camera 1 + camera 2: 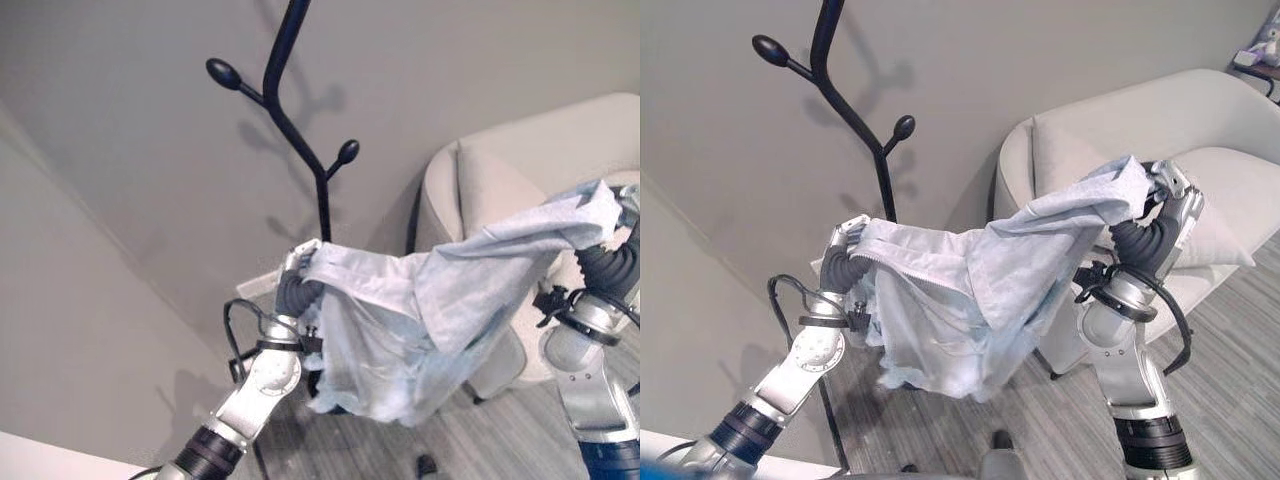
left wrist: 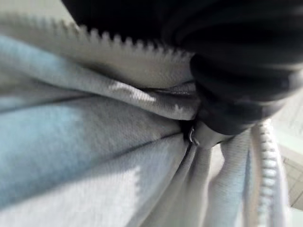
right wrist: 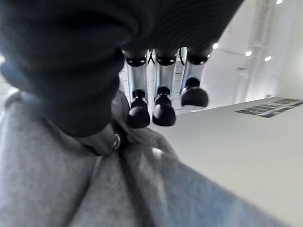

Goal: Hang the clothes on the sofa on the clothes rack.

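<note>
Pale blue zip-up jacket (image 1: 970, 300) is stretched in the air between both hands, in front of the black coat rack (image 1: 855, 110), not on a peg. Left hand (image 1: 847, 243) clamps the zipper edge; right hand (image 1: 1168, 205) pinches the other end near the beige armchair (image 1: 1200, 130). Right wrist view shows curled fingers (image 3: 163, 101) above the cloth; left wrist view shows zipper teeth (image 2: 118, 40).

I am holding a pale blue zip-up jacket (image 1: 970, 290) stretched across the middle of the frame, one end at centre left, the other raised at upper right, its middle sagging in loose folds. The black rack (image 1: 845, 105) is standing upright at upper left, bare, its knobbed branches above the jacket. The beige sofa (image 1: 1200, 130) is sitting at upper right, behind the jacket's raised end.
</note>
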`<state>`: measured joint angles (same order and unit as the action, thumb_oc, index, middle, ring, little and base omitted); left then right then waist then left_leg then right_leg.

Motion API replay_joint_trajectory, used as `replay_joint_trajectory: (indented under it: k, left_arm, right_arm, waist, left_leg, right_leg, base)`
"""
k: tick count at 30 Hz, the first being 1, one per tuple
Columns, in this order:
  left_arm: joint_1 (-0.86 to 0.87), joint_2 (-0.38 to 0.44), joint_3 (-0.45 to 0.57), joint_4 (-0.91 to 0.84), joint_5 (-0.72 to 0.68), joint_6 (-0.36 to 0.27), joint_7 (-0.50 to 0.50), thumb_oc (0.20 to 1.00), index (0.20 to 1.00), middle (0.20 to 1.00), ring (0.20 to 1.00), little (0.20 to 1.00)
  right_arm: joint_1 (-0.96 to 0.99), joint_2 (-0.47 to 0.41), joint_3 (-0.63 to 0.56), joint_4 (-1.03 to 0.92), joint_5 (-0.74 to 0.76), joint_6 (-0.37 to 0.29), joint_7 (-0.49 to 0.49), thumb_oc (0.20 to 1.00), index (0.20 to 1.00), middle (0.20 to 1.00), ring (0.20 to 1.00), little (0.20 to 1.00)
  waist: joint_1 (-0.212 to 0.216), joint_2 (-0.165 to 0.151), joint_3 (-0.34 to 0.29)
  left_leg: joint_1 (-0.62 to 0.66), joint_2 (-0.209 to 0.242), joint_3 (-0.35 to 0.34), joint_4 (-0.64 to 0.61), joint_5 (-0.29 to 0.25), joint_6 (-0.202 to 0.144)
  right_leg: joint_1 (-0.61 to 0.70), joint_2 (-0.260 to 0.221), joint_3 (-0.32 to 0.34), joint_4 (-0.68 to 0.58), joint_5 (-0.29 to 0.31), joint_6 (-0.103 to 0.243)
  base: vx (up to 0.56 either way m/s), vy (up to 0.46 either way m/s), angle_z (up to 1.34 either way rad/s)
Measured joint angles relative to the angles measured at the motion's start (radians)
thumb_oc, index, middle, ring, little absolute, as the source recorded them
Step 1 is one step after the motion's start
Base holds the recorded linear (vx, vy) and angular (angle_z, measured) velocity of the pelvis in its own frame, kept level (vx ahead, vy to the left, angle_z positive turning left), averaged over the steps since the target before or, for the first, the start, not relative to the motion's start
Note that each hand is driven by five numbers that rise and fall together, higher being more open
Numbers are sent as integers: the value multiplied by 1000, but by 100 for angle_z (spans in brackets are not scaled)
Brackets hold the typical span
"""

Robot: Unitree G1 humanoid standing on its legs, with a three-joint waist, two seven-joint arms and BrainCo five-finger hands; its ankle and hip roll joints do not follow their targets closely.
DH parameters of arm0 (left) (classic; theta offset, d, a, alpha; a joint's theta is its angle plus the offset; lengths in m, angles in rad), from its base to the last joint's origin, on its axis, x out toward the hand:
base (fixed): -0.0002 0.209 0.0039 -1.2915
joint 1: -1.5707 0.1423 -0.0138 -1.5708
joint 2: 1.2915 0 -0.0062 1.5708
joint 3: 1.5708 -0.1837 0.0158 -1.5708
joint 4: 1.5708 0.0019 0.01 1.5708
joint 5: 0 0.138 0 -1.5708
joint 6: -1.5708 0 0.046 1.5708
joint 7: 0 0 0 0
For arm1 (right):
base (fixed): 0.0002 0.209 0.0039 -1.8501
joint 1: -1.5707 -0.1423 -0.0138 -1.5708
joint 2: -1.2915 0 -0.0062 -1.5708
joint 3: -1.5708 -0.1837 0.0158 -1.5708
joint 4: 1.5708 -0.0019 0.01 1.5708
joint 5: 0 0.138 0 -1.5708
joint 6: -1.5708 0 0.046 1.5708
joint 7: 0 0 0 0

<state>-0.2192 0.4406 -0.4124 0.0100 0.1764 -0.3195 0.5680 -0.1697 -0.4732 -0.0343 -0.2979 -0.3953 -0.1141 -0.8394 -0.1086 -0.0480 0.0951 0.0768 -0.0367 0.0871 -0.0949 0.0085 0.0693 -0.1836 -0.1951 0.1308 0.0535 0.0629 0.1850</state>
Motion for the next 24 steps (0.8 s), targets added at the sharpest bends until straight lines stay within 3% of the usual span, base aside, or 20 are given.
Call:
replay_joint_trajectory:
  k: [1,2,4,7,11,13,15,19,20,22,24]
  left_arm:
    - [0,7,-6,2,4,0,1,200,200,200,200,200]
    - [2,0,-10,4,9,0,3,200,200,200,200,200]
    - [5,-3,-7,-8,57,-4,5,200,200,200,200,200]
    - [-27,10,4,-9,101,-4,5,200,200,200,200,200]
    - [-186,85,33,5,169,-2,31,200,200,200,200,200]
    - [-275,111,39,8,199,-2,62,200,200,200,200,200]
    - [-411,213,25,98,244,-2,77,200,200,200,200,200]
    - [-524,309,15,196,278,9,95,200,200,200,200,200]
    - [-596,339,-30,259,280,25,96,200,200,200,200,200]
    - [-617,342,-40,271,280,36,97,200,200,200,200,200]
    - [-669,352,-85,347,279,47,104,200,200,200,200,200]
  right_arm:
    - [0,-4,0,14,-4,0,-1,200,200,200,200,200]
    - [1,-18,-1,32,-9,1,-1,200,200,200,200,200]
    - [3,-67,-15,54,-9,4,11,200,200,200,200,200]
    - [2,-157,-47,74,-8,3,26,200,200,200,200,200]
    - [-52,-309,-86,90,5,-12,70,200,200,200,200,200]
    - [-151,-353,-67,138,14,-47,100,200,200,200,200,200]
    - [-264,-426,7,211,56,-78,136,200,200,200,200,200]
    - [-373,-460,62,290,104,-108,172,200,200,200,200,200]
    - [-431,-466,102,351,136,-112,181,200,200,200,200,200]
    - [-447,-469,110,359,144,-110,187,200,200,200,200,200]
    - [-560,-476,192,455,171,-115,199,200,200,200,200,200]
  waist:
    - [2,-23,-13]
    - [-1,-17,-17]
    - [5,37,-34]
    - [4,63,-49]
    - [-2,64,-53]
    - [-9,64,-63]
    - [-10,62,-66]
    - [-3,64,-81]
    - [0,64,-89]
    - [6,66,-96]
    - [8,70,-103]
  left_leg:
    - [13,-6,-16,-1,-7,-20]
    - [21,8,-39,-3,-14,-45]
    - [34,77,-43,-3,-24,-75]
    - [48,138,-44,-3,-39,-101]
    - [51,185,-67,-2,-49,-115]
    - [52,198,-75,3,-48,-123]
    - [54,208,-96,3,-44,-128]
    - [48,215,-111,3,-42,-131]
    - [48,216,-127,3,-35,-143]
    - [47,216,-129,3,-33,-148]
    - [27,212,-153,3,-22,-165]
  right_leg:
    - [18,1,21,-16,16,-3]
    - [34,12,24,-13,49,-5]
    - [54,82,-9,-22,37,-21]
    - [83,140,-27,-33,29,-43]
    - [97,180,-56,-37,21,-73]
    - [104,191,-76,-33,12,-89]
    - [127,197,-98,-49,12,-97]
    - [142,199,-117,-75,18,-105]
    - [156,199,-131,-88,20,-108]
    - [156,198,-137,-89,19,-108]
    - [155,194,-162,-90,18,-109]
  base:
    - [129,-129,43]
    - [171,-151,39]
    - [198,-170,13]
    - [150,-170,-4]
    - [128,-169,9]
    - [174,-244,28]
    - [150,-209,26]
    - [71,-98,17]
    - [57,-78,25]
    - [51,-63,18]
    - [53,-48,30]
